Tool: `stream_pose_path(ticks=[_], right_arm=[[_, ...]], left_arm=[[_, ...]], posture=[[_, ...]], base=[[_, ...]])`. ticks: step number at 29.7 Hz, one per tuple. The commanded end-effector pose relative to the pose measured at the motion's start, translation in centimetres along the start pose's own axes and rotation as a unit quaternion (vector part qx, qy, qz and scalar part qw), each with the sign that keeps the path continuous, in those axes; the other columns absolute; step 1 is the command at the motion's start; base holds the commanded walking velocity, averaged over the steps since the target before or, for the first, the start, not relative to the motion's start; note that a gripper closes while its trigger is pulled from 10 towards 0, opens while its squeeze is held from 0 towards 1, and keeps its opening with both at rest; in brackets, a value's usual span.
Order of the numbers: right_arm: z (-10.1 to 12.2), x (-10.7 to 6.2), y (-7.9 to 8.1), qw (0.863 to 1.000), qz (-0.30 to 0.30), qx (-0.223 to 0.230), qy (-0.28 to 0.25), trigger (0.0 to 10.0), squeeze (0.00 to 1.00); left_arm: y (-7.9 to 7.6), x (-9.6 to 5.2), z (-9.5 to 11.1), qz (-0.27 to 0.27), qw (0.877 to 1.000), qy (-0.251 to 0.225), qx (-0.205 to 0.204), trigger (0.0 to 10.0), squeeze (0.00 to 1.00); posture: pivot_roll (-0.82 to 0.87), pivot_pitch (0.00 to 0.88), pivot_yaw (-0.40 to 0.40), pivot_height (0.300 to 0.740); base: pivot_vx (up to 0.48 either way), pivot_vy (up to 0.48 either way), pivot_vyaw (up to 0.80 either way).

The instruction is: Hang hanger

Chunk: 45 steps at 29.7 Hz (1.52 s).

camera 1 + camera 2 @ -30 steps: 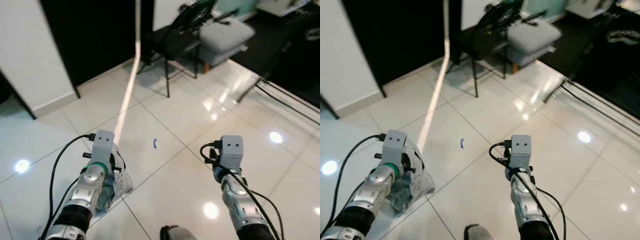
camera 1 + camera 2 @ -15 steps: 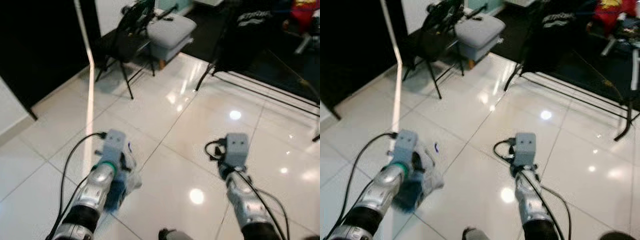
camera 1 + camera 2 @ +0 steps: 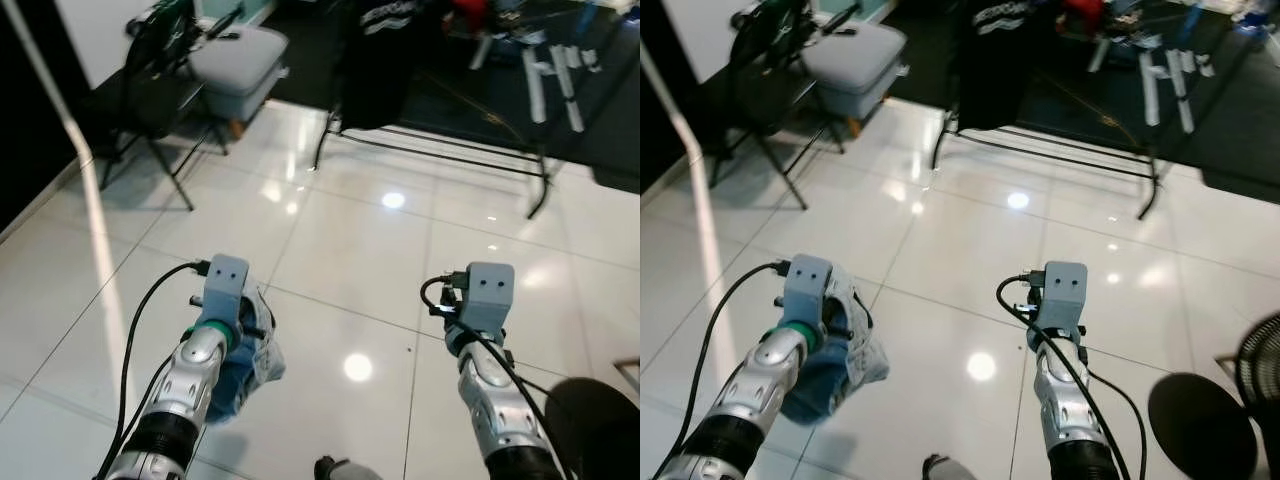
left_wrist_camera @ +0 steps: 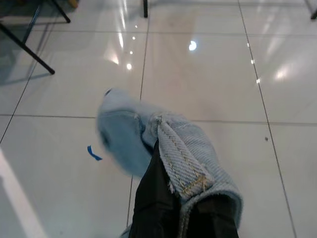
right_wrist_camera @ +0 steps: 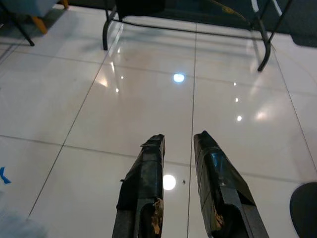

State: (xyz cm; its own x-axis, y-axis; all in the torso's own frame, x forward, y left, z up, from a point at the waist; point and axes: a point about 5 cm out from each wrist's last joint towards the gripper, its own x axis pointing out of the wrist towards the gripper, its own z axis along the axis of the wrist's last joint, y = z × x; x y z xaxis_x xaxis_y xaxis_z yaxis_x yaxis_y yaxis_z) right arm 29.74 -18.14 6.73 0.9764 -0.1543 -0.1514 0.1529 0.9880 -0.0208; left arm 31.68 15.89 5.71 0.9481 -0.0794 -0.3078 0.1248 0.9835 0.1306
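Denim cloth (image 4: 184,148) – pale blue, with a stitched seam and a frayed edge – is bunched over my left gripper (image 4: 163,191). The black fingers (image 4: 154,198) are closed on it, and the cloth is draped across them so that their tips are hidden. From the head camera the bundle hangs beside the left wrist, held up off the glossy white tiled floor (image 3: 330,250).

A small blue mark (image 4: 93,152) lies on a tile below the cloth.

My right gripper (image 5: 180,139) is held out over the floor at about the same height as the left. Its two fingers (image 5: 143,183) stand slightly apart and parallel, with nothing between them.

Ahead, well apart from both arms, a black metal clothes rack (image 3: 440,155) stands on the tiles with a black garment (image 3: 375,50) hanging at its left end. Farther left there is a grey padded stool (image 3: 238,60) – just beside it is a dark folding chair (image 3: 150,90). A dark round shape (image 3: 1200,425) sits on the floor near my right arm.
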Motion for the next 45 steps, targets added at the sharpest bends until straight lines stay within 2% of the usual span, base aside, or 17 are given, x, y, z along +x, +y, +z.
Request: stream_pose_path(ticks=[1, 17, 22, 26, 45], right_arm=[[-0.3, -0.2, -0.6, 1.0, -0.014, 0.007, 0.003, 10.0, 0.0], [0.1, -0.4, -1.3, 1.0, -0.029, 0.007, -0.009, 10.0, 0.0], [0.4, -0.3, -1.4, 0.999, -0.028, -0.011, -0.019, 10.0, 0.0], [0.5, -0.2, -1.4, 0.999, -0.029, -0.03, -0.017, 10.0, 0.0], [0.4, -0.4, -1.0, 0.999, -0.018, -0.022, -0.02, 10.0, 0.0]], left_arm=[[-0.5, -0.1, 0.1, -0.01, 1.0, -0.015, -0.003, 10.0, 0.0], [-0.7, -0.4, 0.3, -0.017, 0.999, -0.033, -0.006, 10.0, 0.0], [-0.6, -0.4, 0.5, -0.02, 0.999, -0.038, -0.015, 10.0, 0.0], [-0.8, -0.5, 1.0, -0.04, 0.998, -0.046, -0.029, 10.0, 0.0], [-1.3, -0.8, 1.2, -0.062, 0.996, -0.054, -0.039, 10.0, 0.0]], posture=[[-0.05, 0.071, 0.032, 0.74], [-0.06, 0.055, 0.026, 0.74], [-0.05, 0.05, 0.022, 0.74], [-0.05, 0.047, 0.02, 0.74], [-0.05, 0.053, 0.02, 0.74]], base=[[0.0, 0.0, -0.8], [0.0, 0.0, -0.8], [0.0, 0.0, -0.8], [0.0, 0.0, 0.0], [0.272, 0.0, 0.0]])
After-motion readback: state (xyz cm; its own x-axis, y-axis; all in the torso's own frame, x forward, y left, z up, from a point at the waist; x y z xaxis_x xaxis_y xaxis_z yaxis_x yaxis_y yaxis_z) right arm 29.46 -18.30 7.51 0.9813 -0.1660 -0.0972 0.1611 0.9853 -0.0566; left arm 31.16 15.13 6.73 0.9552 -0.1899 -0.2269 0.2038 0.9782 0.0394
